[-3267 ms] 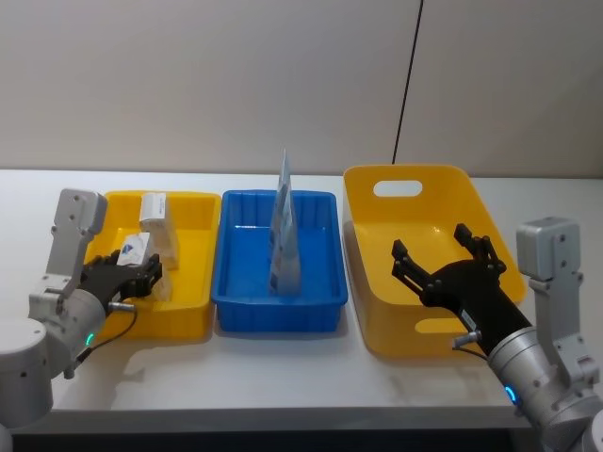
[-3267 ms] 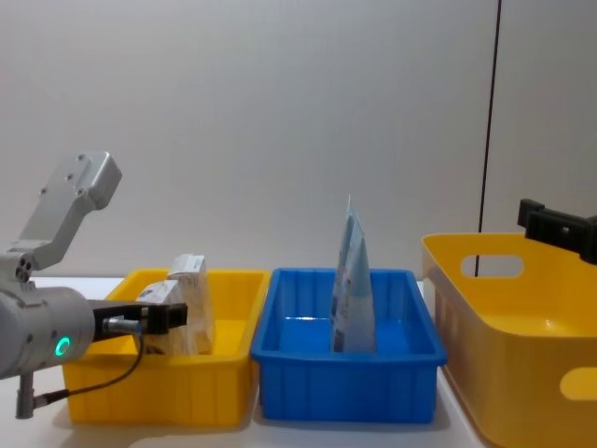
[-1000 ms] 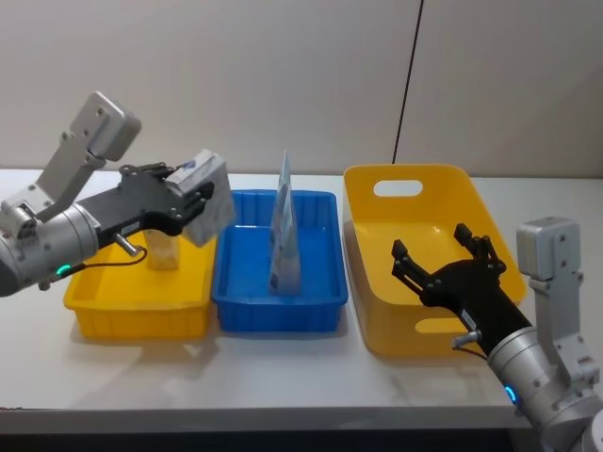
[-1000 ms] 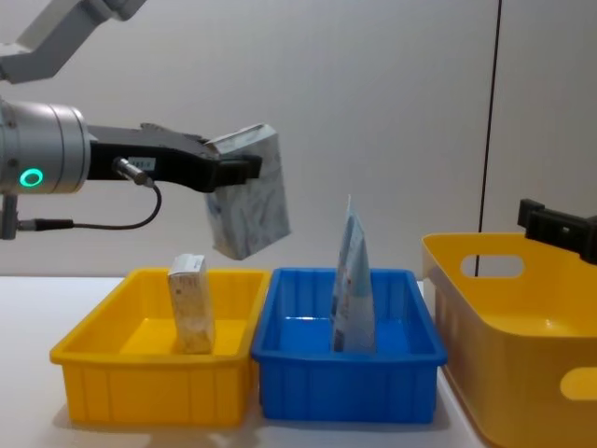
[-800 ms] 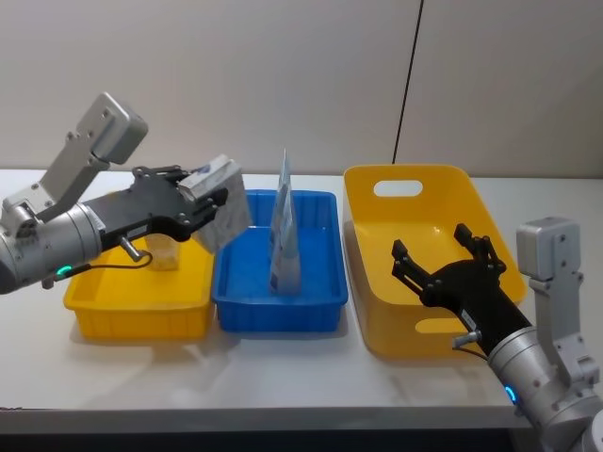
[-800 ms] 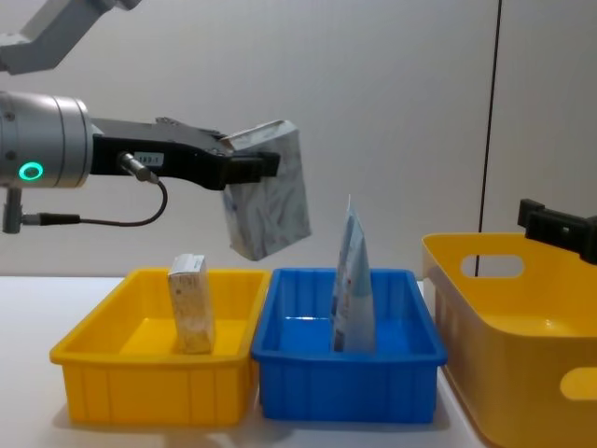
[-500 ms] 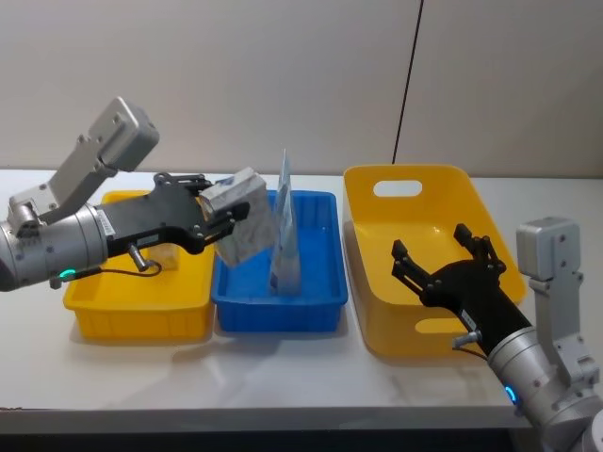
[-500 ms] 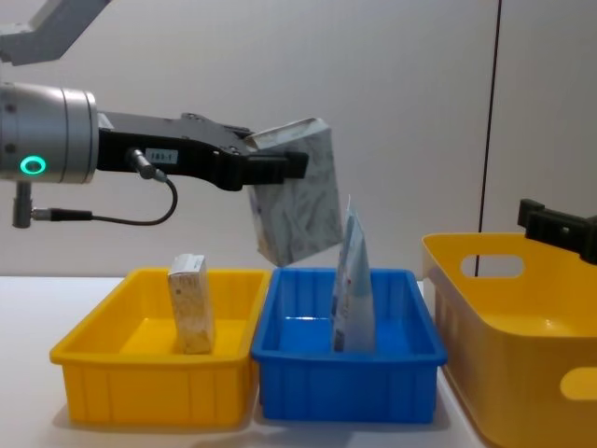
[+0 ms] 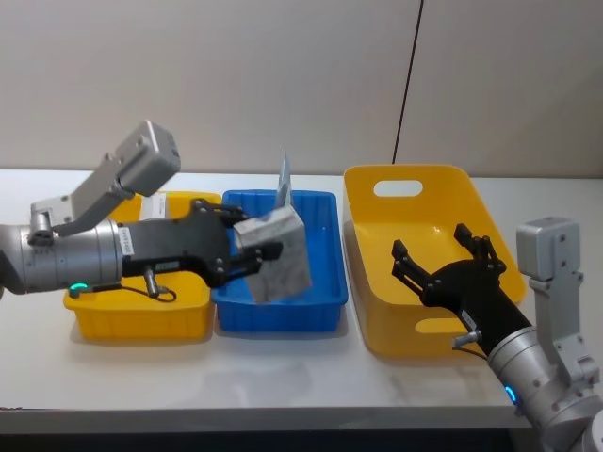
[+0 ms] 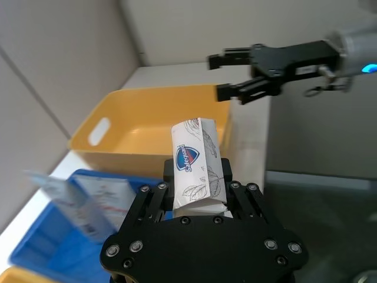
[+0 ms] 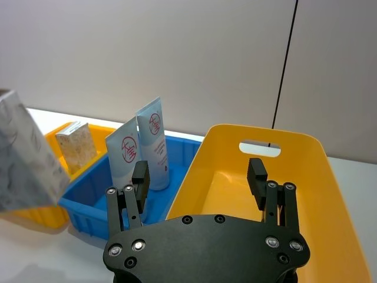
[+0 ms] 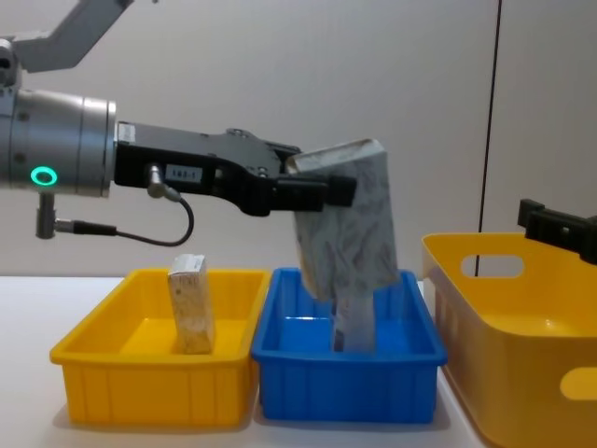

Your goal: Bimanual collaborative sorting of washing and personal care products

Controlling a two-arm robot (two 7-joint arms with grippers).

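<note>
My left gripper (image 9: pixel 247 250) is shut on the grey-white marbled pack (image 9: pixel 280 255), holding it tilted in the air above the blue tray (image 9: pixel 283 316). The pack's blue label (image 10: pixel 185 157) faces the left wrist camera. Pale-blue pouches (image 11: pixel 144 148) stand upright in that tray; in the chest view the pack (image 12: pixel 350 224) covers most of them. A small tan box (image 12: pixel 191 303) stands in the yellow tray (image 12: pixel 149 387). Over the large yellow basket (image 9: pixel 415 198) my right gripper (image 9: pixel 443 259) hovers open with nothing between its fingers.
The yellow tray, blue tray and basket stand side by side, left to right, on a white table (image 9: pixel 283 372). A grey wall rises close behind them. Bare table runs along the front edge.
My left arm has carried the marbled pack rightward and higher, from inside the yellow tray to over the blue tray. The right arm has not moved.
</note>
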